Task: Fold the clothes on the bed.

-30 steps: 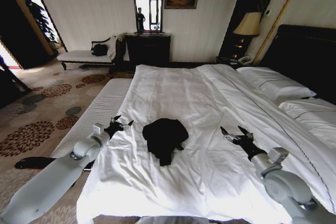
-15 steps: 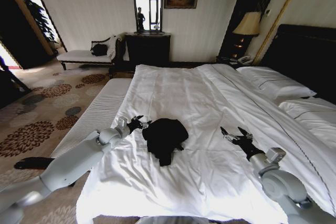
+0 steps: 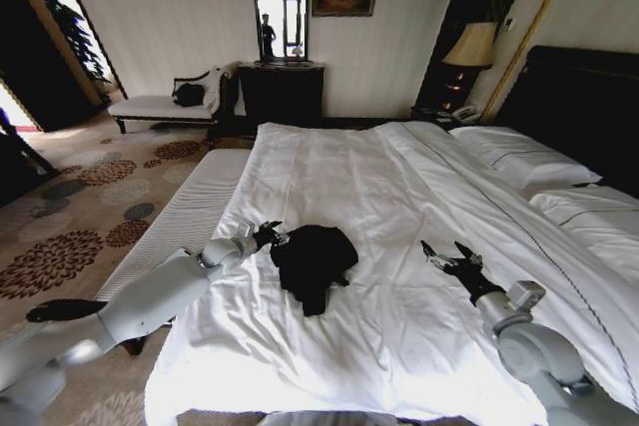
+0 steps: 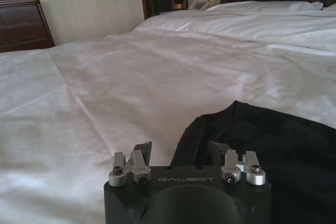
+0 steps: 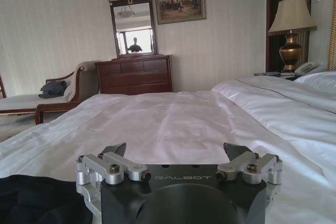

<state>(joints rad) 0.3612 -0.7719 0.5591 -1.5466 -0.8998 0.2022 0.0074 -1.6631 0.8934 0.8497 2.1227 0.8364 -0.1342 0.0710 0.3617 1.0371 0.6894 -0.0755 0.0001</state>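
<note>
The left gripper's (image 3: 270,233) fingers (image 4: 143,150) were spread apart, holding nothing, with their tips low over the bed (image 3: 329,162) at the left edge of the black T-shirt (image 3: 314,260). In the left wrist view the dark fabric (image 4: 273,156) lay just beyond and between the two finger tips, apparently touching or nearly so; whether they pressed the cloth could not be told. The left arm reached in from the lower left of the head view.

The right gripper (image 3: 445,256) sat right of centre in the head view, well apart from the shirt, its fingers (image 5: 116,150) also spread and empty, hovering just above the white duvet.

The T-shirt lay in a crumpled heap at the centre of the frame, on the foot half of the bed, bunched and uneven, with one part trailing toward the bottom of the picture. No neat edges or flat layers showed.

Judged from this, folding had barely begun: the shirt was not yet gripped, spread flat or folded, so nearly all the work remained.
</note>
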